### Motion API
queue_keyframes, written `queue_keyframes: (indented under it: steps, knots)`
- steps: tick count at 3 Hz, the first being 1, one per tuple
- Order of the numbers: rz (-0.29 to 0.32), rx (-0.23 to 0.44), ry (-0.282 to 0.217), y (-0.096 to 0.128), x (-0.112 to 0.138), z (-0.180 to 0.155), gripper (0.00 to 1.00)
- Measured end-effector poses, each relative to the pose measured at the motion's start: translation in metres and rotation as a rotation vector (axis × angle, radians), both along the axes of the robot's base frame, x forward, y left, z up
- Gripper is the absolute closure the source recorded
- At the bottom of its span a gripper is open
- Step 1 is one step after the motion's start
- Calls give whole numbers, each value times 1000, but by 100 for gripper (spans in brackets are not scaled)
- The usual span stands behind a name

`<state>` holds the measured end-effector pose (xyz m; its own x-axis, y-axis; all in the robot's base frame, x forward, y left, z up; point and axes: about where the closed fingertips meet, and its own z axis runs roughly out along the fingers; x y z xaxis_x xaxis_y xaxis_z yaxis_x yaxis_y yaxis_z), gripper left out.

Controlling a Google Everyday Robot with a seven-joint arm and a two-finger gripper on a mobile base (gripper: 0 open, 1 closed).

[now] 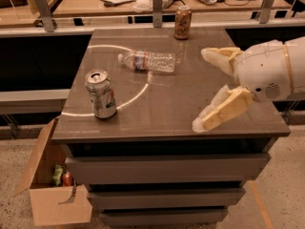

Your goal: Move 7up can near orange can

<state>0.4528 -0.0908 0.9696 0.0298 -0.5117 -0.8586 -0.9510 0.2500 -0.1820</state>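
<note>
gripper point(202, 89) spread wide and empty over the desk point(167, 111) at 3 o'clock

the arm point(271, 70) reaches in from 3 o'clock, its two cream fingers point(224, 109) pointing toward 9 o'clock, far apart, gripping nothing. the 7up can point(101, 94) stands upright at 8 o'clock on the desk, well apart from the gripper. the orange can point(183, 23) stands at 12 o'clock by the far edge, with a clear bottle point(147, 61) lying between the cans.

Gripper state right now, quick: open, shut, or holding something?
Gripper: open, holding nothing, above the right side of the table, far from the 7up can.
</note>
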Motion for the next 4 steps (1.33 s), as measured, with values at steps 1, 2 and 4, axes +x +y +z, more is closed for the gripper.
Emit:
queue_keyframes:
  steps: [1,2,4]
  knots:
    - [-6,-3,2,-2,0,-1,0]
    - [-31,62,-9,10,9,-13,0]
    - [-7,222,-36,67,49,-46,0]
